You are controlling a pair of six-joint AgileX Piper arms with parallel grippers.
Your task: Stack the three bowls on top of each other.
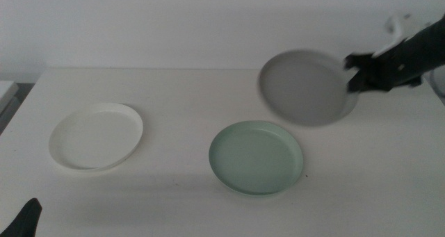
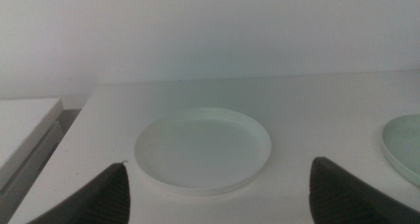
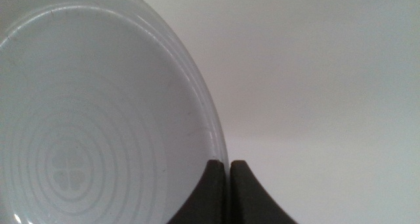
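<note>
My right gripper point(image 1: 353, 73) is shut on the rim of the grey bowl point(image 1: 306, 87) and holds it tilted in the air at the right of the table, above and to the right of the mint green bowl point(image 1: 256, 158). Seen from the right wrist, the grey bowl point(image 3: 92, 119) fills the frame beside the pinched jaws of the right gripper point(image 3: 228, 166). The white bowl point(image 1: 96, 135) rests flat on the table at the left. My left gripper point(image 2: 220, 184) waits open near the front left corner, facing the white bowl point(image 2: 202, 149).
The white table point(image 1: 181, 91) runs back to a pale wall. Left of the table stands a lower white surface point(image 2: 23, 122). The mint green bowl's edge point(image 2: 403, 148) shows to the side of the left gripper.
</note>
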